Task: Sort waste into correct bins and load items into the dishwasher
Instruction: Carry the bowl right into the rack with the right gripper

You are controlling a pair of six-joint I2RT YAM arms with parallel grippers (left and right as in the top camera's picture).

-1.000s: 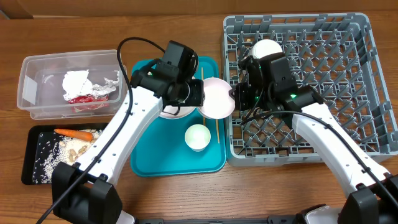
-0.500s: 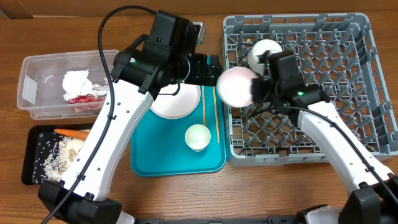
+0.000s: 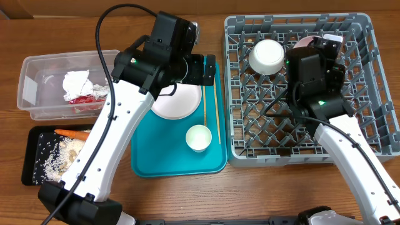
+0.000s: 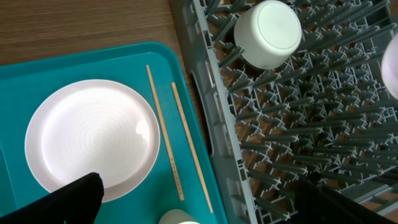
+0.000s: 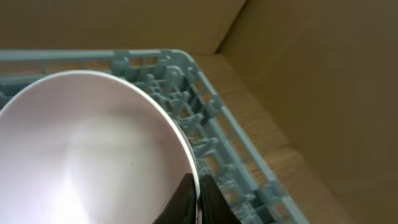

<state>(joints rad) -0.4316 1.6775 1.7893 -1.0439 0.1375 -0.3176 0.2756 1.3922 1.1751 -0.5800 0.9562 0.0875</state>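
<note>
My right gripper (image 5: 198, 200) is shut on the rim of the pale pink plate (image 5: 87, 149), holding it on edge over the far part of the grey dishwasher rack (image 3: 369, 94). Overhead, the plate (image 3: 305, 42) peeks out beside the right gripper (image 3: 314, 50). An upturned whitish bowl (image 3: 267, 56) sits in the rack's far left. My left gripper (image 3: 209, 70) hangs open and empty over the teal tray's far right corner, above the whitish plate (image 4: 93, 140) and near the small white cup (image 3: 198, 137).
The teal tray (image 3: 150, 162) also carries two chopsticks (image 3: 209, 106). At the left, the clear tub (image 3: 31, 94) holds the white napkin (image 3: 77, 81) and red-and-silver wrapper (image 3: 94, 95). The black tray (image 3: 28, 165) holds the carrot (image 3: 75, 133) and scraps.
The left gripper opened off the pink plate and drew back toward the tray's far edge. The right gripper carried the plate from the rack's left wall across to its far middle.
</note>
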